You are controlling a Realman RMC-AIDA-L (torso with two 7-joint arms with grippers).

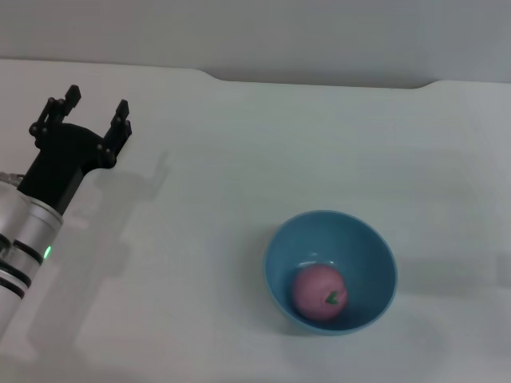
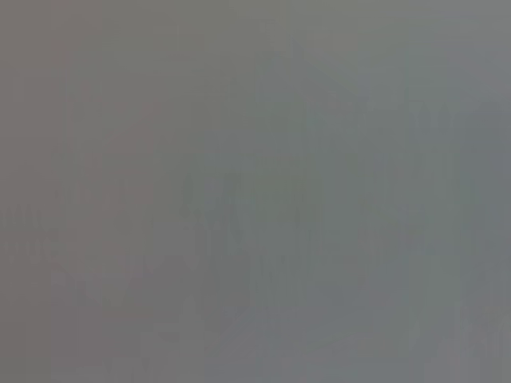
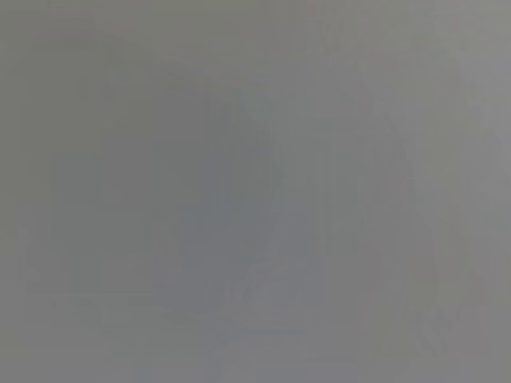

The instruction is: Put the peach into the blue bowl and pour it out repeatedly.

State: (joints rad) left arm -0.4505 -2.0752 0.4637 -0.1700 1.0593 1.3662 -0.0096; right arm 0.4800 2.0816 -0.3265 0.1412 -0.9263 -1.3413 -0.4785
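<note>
The small round matte pink peach (image 1: 318, 294) lies inside the deep, glossy light-blue plastic bowl (image 1: 375, 257) on the white counter (image 1: 239, 144). The left pincer (image 1: 97, 102) hovers well apart, wide and empty. The bowl looks light, stiff and slippery; its rim seems the best hold.

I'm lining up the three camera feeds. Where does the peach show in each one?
Head view: the peach lies inside the blue bowl, lower right of centre; the left claw is far off at upper left, open and empty.
Left wrist view: not in it, only a blank grey field.
Right wrist view: not in it, also blank grey.
Shared landmark: none; the bowl shows in the head view alone.
</note>
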